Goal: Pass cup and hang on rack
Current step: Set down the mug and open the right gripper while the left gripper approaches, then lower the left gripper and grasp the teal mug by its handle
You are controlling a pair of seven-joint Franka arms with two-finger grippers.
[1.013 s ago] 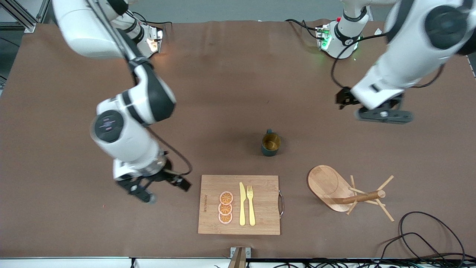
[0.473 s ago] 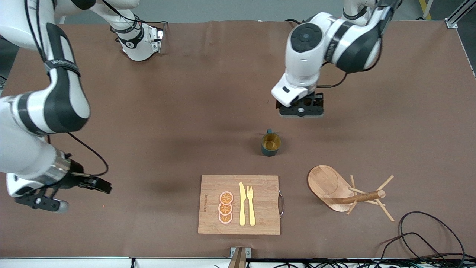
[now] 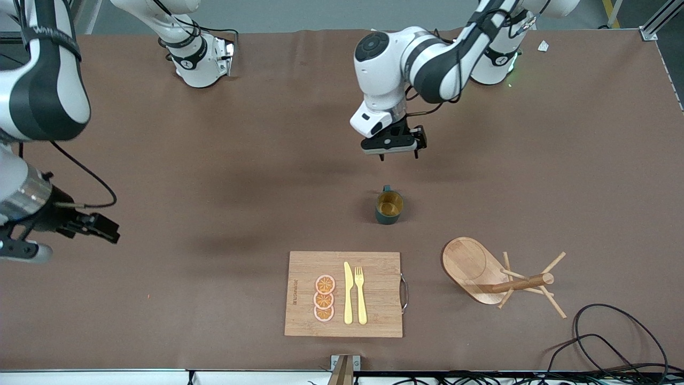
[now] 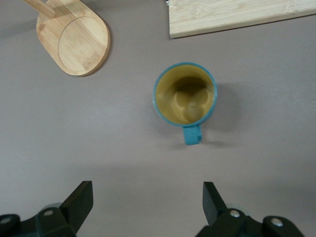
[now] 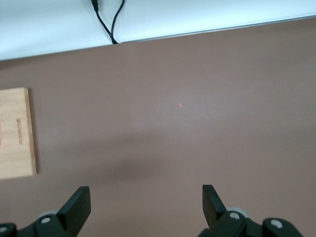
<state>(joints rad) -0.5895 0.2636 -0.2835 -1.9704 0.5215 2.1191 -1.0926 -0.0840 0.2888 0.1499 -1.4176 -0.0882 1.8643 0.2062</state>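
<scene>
Left gripper (image 3: 398, 155) has swung in over bare table near the cup (image 3: 389, 207), fingers spread; right gripper (image 3: 16, 251) withdrew, open

L arm reaches from its base out over mid-table, wrist bent down; left gripper (image 3: 398, 155) hangs in the air pointing downward, fingers (image 4: 79, 202) spread wide apart, nothing btwn them. R arm swung out to its own end of the table, elbow high; right gripper (image 3: 13, 248) high over bare tabletop, fingers (image 5: 76, 205) likewise wide apart, empty.
</scene>
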